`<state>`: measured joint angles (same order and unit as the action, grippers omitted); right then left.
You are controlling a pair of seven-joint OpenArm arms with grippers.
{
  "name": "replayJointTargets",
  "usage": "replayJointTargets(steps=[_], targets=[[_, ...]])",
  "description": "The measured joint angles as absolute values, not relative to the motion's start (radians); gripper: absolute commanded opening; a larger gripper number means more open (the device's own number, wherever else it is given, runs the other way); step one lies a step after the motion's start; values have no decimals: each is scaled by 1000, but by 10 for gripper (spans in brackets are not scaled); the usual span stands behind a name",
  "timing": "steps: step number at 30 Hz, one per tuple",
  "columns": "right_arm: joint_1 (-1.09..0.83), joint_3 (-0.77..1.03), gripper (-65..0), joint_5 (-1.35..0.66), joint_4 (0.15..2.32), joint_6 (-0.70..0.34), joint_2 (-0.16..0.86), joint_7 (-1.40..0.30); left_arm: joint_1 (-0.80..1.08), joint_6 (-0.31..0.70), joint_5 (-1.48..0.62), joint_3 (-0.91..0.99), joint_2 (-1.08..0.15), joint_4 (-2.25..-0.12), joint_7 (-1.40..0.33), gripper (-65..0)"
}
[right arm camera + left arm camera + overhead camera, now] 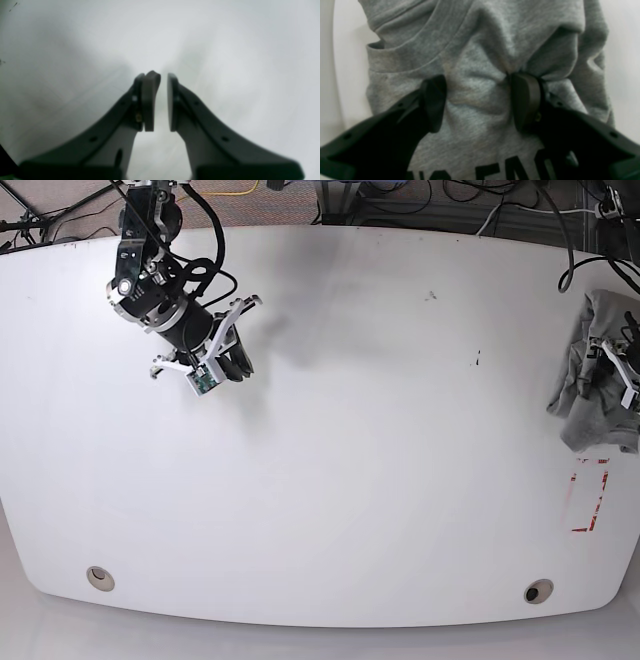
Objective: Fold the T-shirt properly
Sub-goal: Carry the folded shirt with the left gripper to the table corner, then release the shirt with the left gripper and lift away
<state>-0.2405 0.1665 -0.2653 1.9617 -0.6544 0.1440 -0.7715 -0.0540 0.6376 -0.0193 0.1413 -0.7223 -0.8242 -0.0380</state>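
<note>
The T-shirt (485, 50) is lying bunched at the side edge of the counter (380, 440), on my left side, a crumpled heap of light heather-grey cotton. Its ribbed collar is curving across the top of my left wrist view, and soft folds are radiating from the spot where I am pressing in. Black block capitals are showing below that spot; I am reading only "FAC" and part of an "O" or "S" before it, the rest being cut off by the frame.

My left end effector (480, 102) is spread wide, both pads pushing into the cloth with a ridge of fabric gathered between them. My right end effector (157, 102) is hovering well apart from the T-shirt, over bare counter, its pads nearly pressed together with only a thin gap and nothing between them.

A red rectangle outline (590, 498) is marked on the counter just beside the T-shirt.
</note>
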Motion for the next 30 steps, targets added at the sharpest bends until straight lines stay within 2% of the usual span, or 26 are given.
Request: replayJointTargets(steps=[9, 19, 24, 30], targets=[[-243, 166, -571, -265, 1962, -652, 144, -772, -75, 669, 46, 136, -767, -853, -133, -271], [-243, 240, -571, -247, 1959, -648, 146, -733, -51, 699, 101, 175, -767, -1060, -249, -271], [-234, 251, -571, -100, 1915, -640, 146, -596, -50, 690, 103, 219, -725, -1220, -313, -272], [-236, 285, -571, 4, 1798, -647, 139, -387, -2, 674, 74, 266, -577, -1391, -268, -272]])
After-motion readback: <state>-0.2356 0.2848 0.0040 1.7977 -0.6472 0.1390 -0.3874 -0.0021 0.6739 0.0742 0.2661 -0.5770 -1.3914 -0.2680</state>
